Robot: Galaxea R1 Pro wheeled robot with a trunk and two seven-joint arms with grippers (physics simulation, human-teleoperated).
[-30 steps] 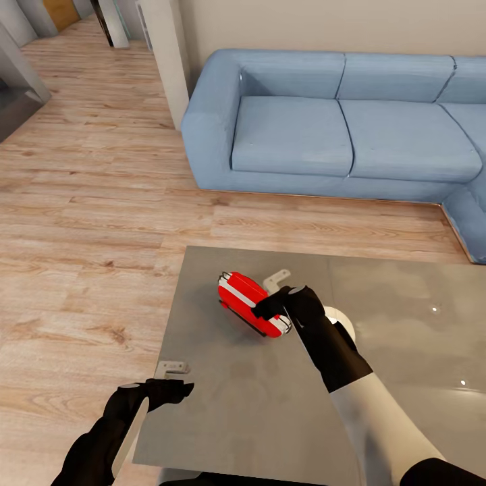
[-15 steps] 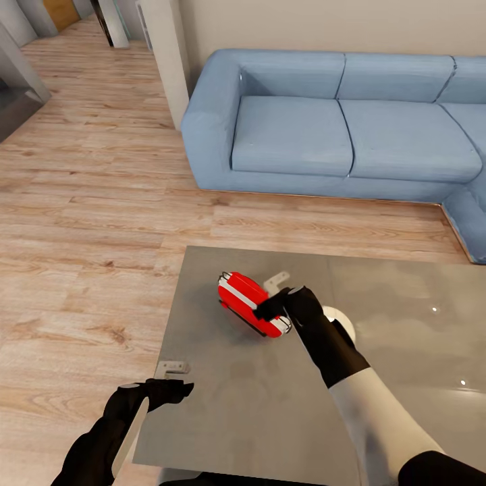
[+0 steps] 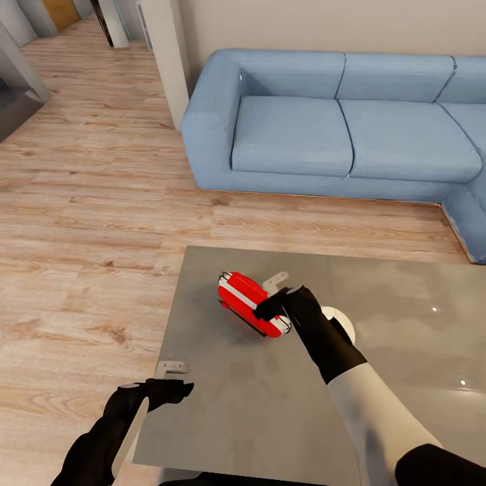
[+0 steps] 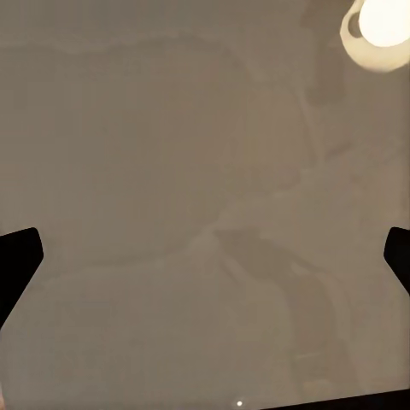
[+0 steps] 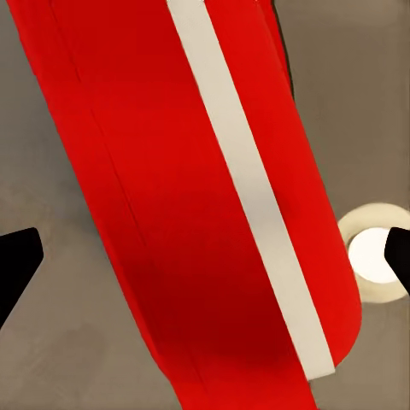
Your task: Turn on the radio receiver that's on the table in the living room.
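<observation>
The red radio receiver [image 3: 243, 297] with its white trim band lies tilted on the left part of the glossy grey table [image 3: 256, 405]. My right gripper [image 3: 272, 297] is at the radio's right end, open. In the right wrist view the radio [image 5: 196, 196] spans the space between the two black fingertips [image 5: 17, 256], which stand wide apart. Dial and speaker grille are hidden from me. My left gripper [image 3: 165, 381] hovers open over the table's front left corner, and the left wrist view looks onto bare tabletop [image 4: 171, 171].
A blue L-shaped sofa [image 3: 337, 128] stands behind the table across a strip of light wood floor [image 3: 88, 236]. A white pillar [image 3: 165, 54] rises at the sofa's left end. A round lamp reflection [image 3: 334, 314] glints on the tabletop beside my right wrist.
My right arm has crept slightly forward toward the radio. The radio and the left arm have not moved.
</observation>
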